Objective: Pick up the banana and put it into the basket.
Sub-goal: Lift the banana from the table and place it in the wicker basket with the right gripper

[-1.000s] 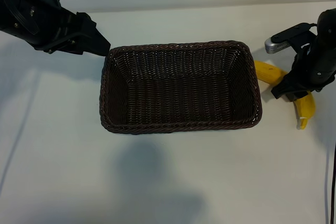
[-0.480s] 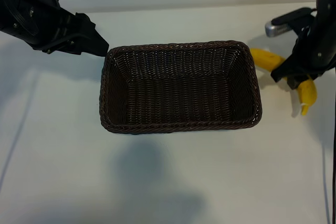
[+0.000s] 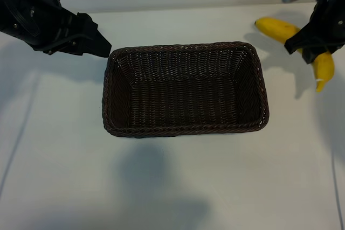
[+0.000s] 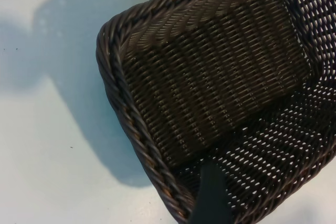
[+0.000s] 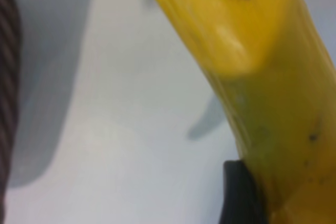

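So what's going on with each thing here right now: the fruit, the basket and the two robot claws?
banana: gripped around its middle by the right end effector, lifted off the table, outside the basket.
basket: upright on the table, nothing inside it.
right end effector: shut on the banana, beside the basket's right end.
left end effector: open, holding nothing, at the basket's far left corner.

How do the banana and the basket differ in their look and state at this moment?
The banana is bright yellow, smooth and curved; the basket is dark brown, woven and rectangular. The banana is much smaller than the basket. The banana is held off the table in the right hand, beside the basket's right end; the basket rests on the table with nothing inside, the left hand open at its far left corner.
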Robot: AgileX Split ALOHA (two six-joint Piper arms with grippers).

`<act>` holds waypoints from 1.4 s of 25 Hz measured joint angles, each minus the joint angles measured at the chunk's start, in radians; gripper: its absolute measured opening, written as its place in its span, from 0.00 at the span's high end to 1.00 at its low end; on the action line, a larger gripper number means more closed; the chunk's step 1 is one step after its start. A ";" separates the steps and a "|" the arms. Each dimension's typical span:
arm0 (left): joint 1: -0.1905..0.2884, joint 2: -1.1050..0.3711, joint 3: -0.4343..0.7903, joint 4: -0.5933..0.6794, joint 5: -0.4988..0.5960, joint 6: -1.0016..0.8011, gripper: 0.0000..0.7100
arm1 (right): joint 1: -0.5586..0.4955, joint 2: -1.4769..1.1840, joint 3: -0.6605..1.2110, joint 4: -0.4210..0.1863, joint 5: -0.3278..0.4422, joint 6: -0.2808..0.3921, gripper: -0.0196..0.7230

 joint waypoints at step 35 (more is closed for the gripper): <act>0.001 0.000 0.000 0.001 -0.016 0.003 0.16 | 0.248 -0.065 -0.004 0.230 0.018 -0.160 0.40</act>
